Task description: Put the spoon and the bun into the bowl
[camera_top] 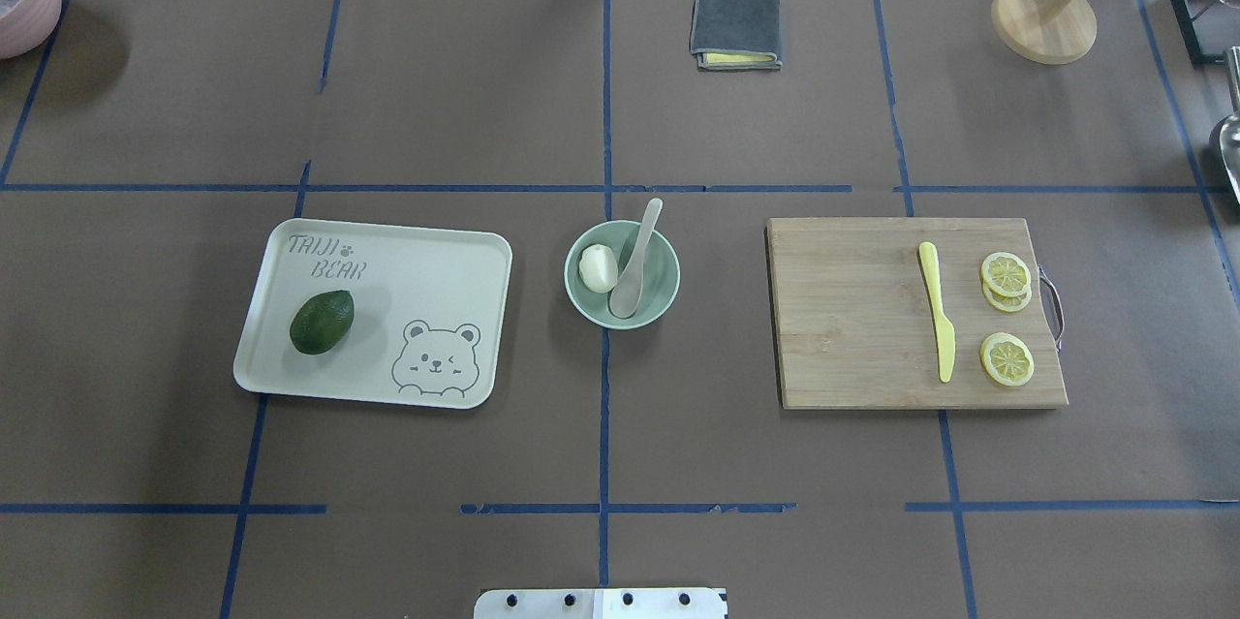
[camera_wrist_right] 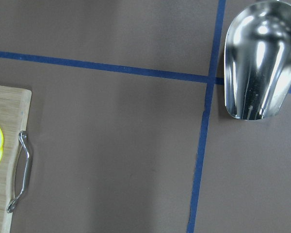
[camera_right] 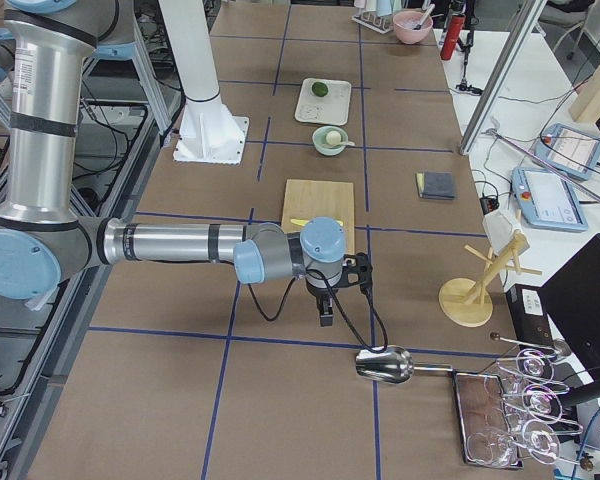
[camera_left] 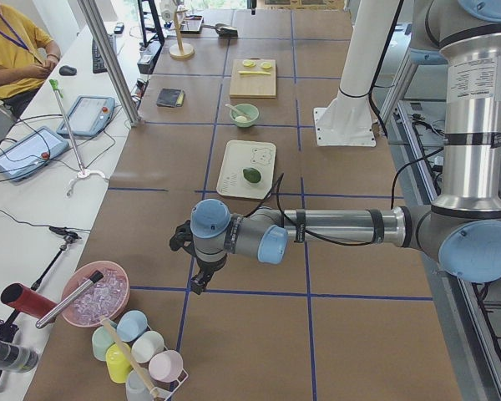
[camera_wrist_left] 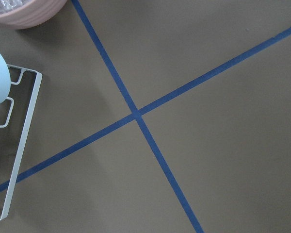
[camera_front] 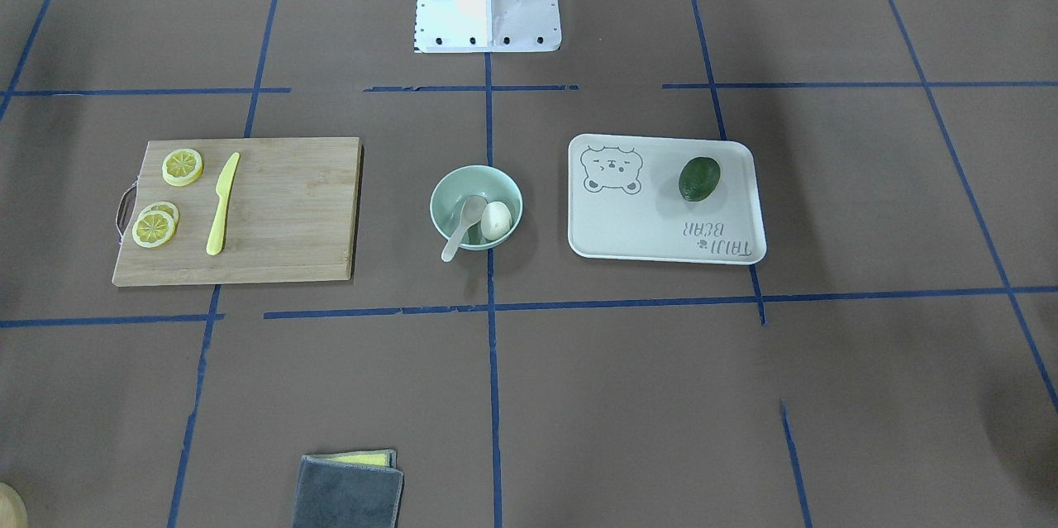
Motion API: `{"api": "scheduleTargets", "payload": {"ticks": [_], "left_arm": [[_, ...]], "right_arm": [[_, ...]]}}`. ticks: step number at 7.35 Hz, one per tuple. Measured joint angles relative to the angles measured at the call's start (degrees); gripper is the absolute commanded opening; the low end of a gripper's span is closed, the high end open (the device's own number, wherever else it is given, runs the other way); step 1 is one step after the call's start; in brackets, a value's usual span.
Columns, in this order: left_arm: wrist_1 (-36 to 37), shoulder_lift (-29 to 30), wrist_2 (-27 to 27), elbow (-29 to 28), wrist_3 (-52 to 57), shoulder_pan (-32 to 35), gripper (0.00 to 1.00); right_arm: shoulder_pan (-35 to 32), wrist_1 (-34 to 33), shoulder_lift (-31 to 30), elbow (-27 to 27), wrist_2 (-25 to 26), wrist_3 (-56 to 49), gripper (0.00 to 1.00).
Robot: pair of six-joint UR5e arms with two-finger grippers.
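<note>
The pale mint-green bowl point(camera_top: 635, 321) stands at the table's middle; it also shows in the front-facing view point(camera_front: 476, 171). The white bun point(camera_top: 598, 267) lies inside it. The off-white spoon point(camera_top: 635, 261) rests with its scoop in the bowl and its handle over the rim. My left gripper point(camera_left: 196, 280) shows only in the exterior left view, far from the bowl near the cup rack; it is open. My right gripper point(camera_right: 326, 315) shows only in the exterior right view, beyond the cutting board near a metal scoop; it is open.
A cream bear tray point(camera_top: 465, 251) holds a dark avocado point(camera_top: 322, 321). A wooden cutting board point(camera_top: 852, 309) carries a yellow knife point(camera_top: 938, 319) and lemon slices point(camera_top: 1006, 359). A folded grey cloth point(camera_top: 736, 28), a wooden stand point(camera_top: 1043, 18), a metal scoop point(camera_wrist_right: 259, 58) and a pink bowl point(camera_top: 24, 4) lie around.
</note>
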State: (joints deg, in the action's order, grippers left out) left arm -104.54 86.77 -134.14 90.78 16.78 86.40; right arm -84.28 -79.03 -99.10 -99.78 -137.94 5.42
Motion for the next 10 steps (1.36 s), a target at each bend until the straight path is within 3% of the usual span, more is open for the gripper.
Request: {"api": "scheduleTargets", "payload": {"ticks": [3,6,10], "left_arm": [[6.8,0.6,0.1,0.1,0.3,0.3,1.00],[8.4,1.0,0.2,0.2,-0.2,0.6,1.00],[11.1,1.6,-0.1,0.9,-10.1,4.4,1.00]], "right_arm": [[-0.1,-0.1,0.5,0.3,0.1,0.4,1.00],[0.0,-0.1,0.7,0.3,0.3,0.4,1.00],[-0.1,-1.3,0.2,0.2,0.4,3.9,1.00]]}}
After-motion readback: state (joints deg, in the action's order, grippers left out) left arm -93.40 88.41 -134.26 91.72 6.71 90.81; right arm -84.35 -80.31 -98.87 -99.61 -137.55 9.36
